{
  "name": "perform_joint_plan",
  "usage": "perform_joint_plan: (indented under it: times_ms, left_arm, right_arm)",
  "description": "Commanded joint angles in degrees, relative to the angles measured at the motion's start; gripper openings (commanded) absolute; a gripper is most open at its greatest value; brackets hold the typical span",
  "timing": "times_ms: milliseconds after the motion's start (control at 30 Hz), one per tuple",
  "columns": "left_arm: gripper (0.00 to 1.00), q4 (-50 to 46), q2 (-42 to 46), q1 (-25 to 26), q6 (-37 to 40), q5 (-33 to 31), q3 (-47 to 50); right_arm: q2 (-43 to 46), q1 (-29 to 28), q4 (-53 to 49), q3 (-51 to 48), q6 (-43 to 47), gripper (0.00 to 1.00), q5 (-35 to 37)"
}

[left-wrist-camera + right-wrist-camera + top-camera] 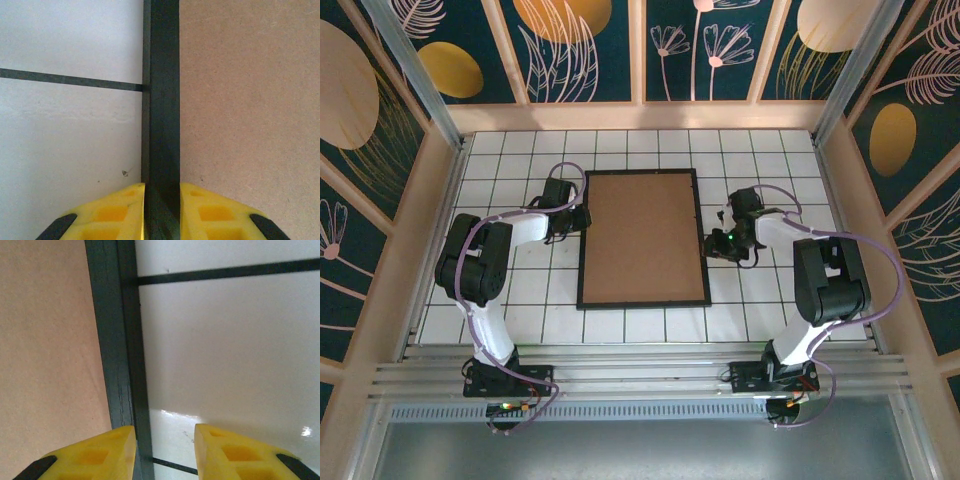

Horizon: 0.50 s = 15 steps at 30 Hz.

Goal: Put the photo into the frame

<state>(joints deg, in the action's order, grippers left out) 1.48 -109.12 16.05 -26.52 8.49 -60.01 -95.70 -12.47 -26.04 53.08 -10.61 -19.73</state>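
Pinching thin matte-black frame: left hand.

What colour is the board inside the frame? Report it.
Plain brown board inside the black frame; clearest in the top external view.

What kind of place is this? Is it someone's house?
Probably not a house. It looks like a small robot test booth. Two robot arms, left and right, are bolted at the near edge of a white tiled table. Flower-patterned walls box it in, and a black frame lies flat between the arms.
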Motion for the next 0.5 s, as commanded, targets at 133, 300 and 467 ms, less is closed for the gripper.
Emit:
perform_joint_plan:
  times_ms: [133,300,467]
  left_arm:
    - [0.23,-2.5,-0.5,0.6,1.1,1.1,-0.2]
    - [0.23,-2.4,-0.5,0.6,1.1,1.0,-0.1]
    - [0.23,-2.4,-0.5,0.6,1.2,1.1,-0.1]
  right_arm:
    - [0.1,-0.7,0.3,-0.2,0.3,0.36,-2.1]
    - [-1.2,-1.2,0.7,0.2,0.3,0.36,-2.7]
    - [-1.6,-1.6,0.3,-0.1,0.4,0.36,-2.6]
